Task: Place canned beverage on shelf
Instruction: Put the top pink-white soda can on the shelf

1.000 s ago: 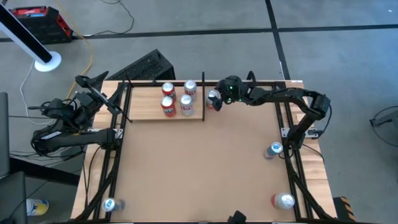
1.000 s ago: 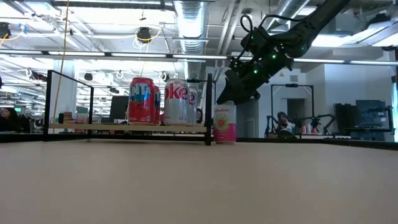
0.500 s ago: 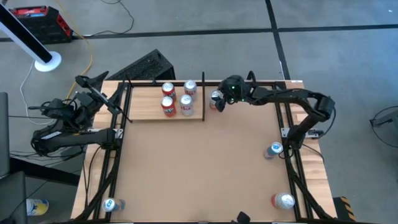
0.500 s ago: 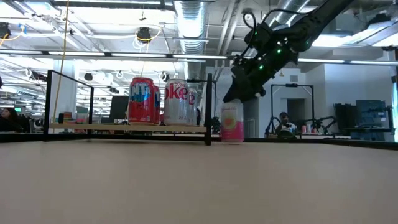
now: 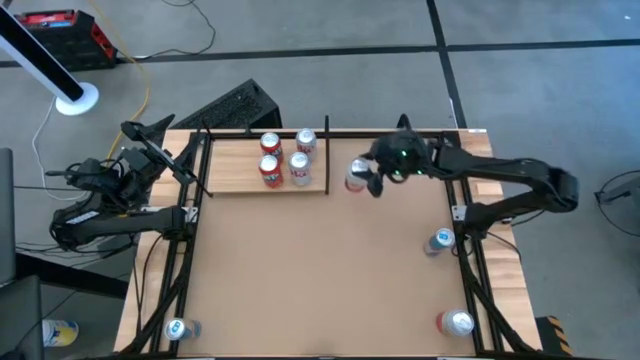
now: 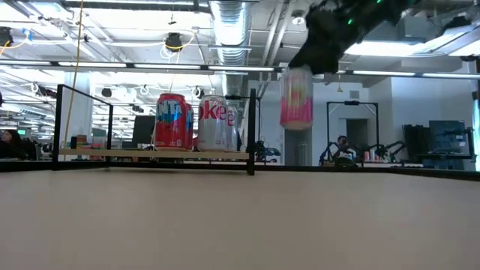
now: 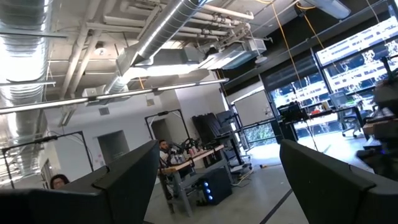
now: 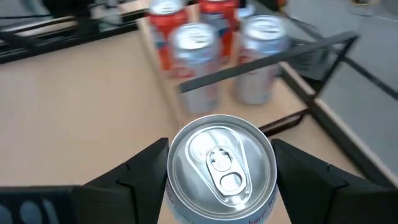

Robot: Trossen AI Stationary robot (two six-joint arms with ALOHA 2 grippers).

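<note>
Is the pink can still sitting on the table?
Apart. The low view shows the pink can hanging from the right gripper, with open room showing between it and the table.

Shelf [image 5: 235, 172] at tabletop [image 5: 320, 270] 11 o'clock w/ 4 cans [image 5: 285, 158]; held can [image 5: 357, 176] off its 3 o'clock side.

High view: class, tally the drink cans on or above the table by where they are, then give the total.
Aluminium drink cans standing on the pale-wood shelf with black rods: 4
Aluminium drink cans standing on the brown tabletop: 3
Pink drink can held in the air by the right tool: 1
Total: 8
</note>
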